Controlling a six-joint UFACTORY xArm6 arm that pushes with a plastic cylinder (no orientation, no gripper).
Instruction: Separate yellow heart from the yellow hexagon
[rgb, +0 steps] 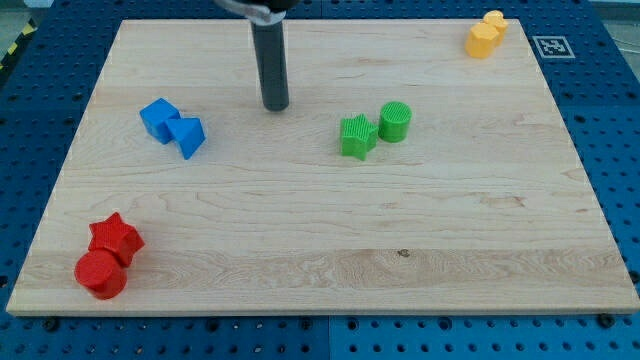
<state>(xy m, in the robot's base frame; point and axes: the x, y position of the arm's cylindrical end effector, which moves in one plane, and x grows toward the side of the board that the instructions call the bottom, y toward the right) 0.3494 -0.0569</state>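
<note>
Nearest, at the worktop's seven o'clock corner, a red cylinder sits touching a red star that lies just at its one o'clock. Farther back, around ten o'clock from the board's middle, a blue cube and a blue triangular block press together, the triangle at the cube's four o'clock. Close to the centre, a little toward two o'clock, a green star touches a green cylinder at its two o'clock. Beyond the blue pair, at about eleven o'clock from centre, my tip rests on the wood, between the blue and green pairs and well apart from both; the rod has no end effector to open or close and nothing is held or touched by it. Farthest off, in the one o'clock corner, the yellow hexagon and the yellow heart are in contact, the heart at the hexagon's one o'clock, well apart from my tip.
</note>
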